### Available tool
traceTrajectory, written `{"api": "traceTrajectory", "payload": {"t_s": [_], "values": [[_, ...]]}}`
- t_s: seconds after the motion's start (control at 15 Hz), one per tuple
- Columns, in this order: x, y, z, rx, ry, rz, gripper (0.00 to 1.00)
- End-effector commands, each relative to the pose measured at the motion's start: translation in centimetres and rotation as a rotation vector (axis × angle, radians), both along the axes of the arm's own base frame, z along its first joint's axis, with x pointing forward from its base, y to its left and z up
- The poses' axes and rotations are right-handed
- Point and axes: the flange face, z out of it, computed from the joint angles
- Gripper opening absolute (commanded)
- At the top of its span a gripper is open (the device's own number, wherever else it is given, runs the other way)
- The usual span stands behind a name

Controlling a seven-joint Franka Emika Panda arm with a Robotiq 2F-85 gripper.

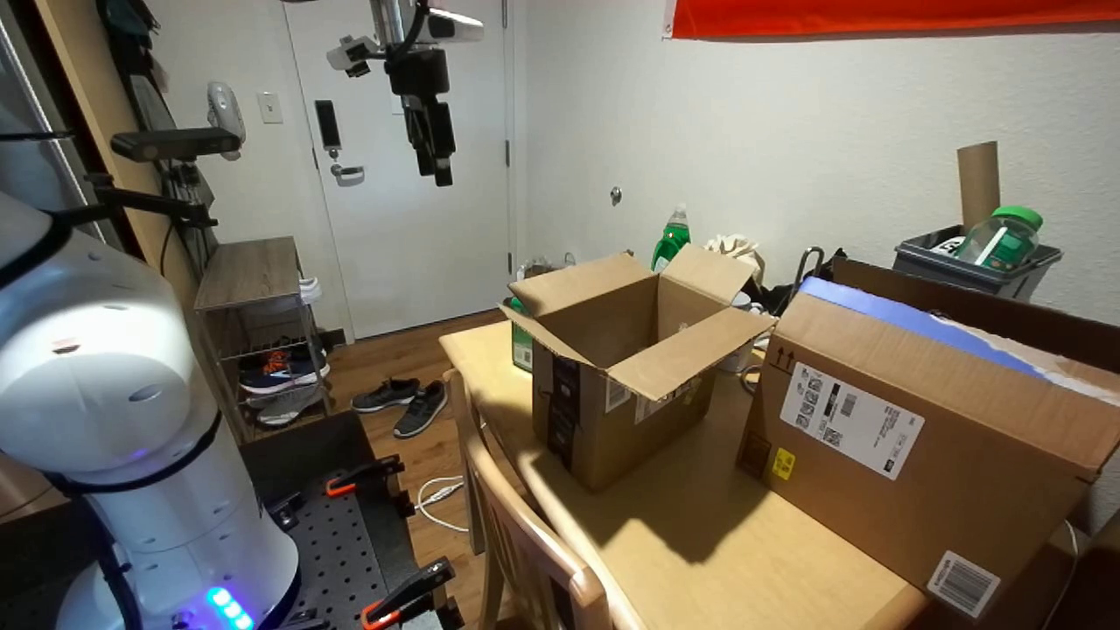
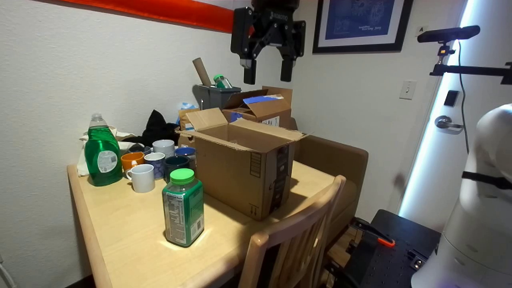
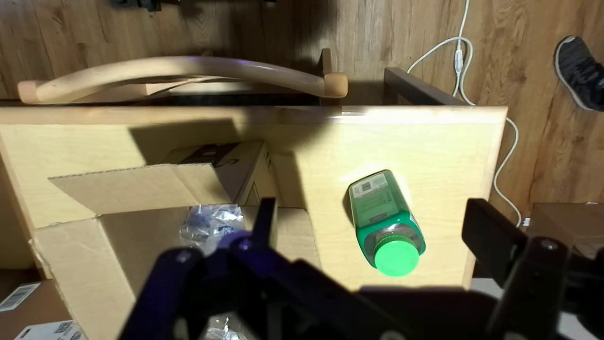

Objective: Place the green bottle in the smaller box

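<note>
A green bottle (image 2: 183, 212) with a bright green lid stands upright on the table (image 2: 132, 244), beside the smaller box. It shows whole in the wrist view (image 3: 380, 203), and its edge shows behind the box (image 1: 521, 346). The smaller cardboard box (image 1: 630, 411) stands with its flaps open; it also shows in an exterior view (image 2: 228, 172). Clear plastic packing (image 3: 212, 224) lies inside it. My gripper (image 2: 267, 76) is open and empty, high above the table. In the wrist view the bottle appears between the fingers, well below them.
A larger cardboard box (image 1: 875, 437) stands beyond the smaller one. A green dish-soap bottle (image 2: 102, 156) and several mugs (image 2: 156, 164) stand near the wall. A wooden chair (image 2: 296, 228) is against the table's edge. A grey bin (image 1: 980, 262) stands behind the larger box.
</note>
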Motion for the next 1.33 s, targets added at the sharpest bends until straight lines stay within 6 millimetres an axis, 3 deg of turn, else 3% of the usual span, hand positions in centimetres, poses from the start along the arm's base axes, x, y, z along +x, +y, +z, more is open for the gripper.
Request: {"api": "traceTrajectory", "payload": {"t_s": [0.0,0.47,1.27], "values": [[0.2,0.1,0.2,-0.001,0.003,0.003,1.00],[2.2,1.0,0.6,-0.023,0.027,0.011,1.00],[7.9,2.9,0.8,-0.071,0.070,0.043,1.00]]}}
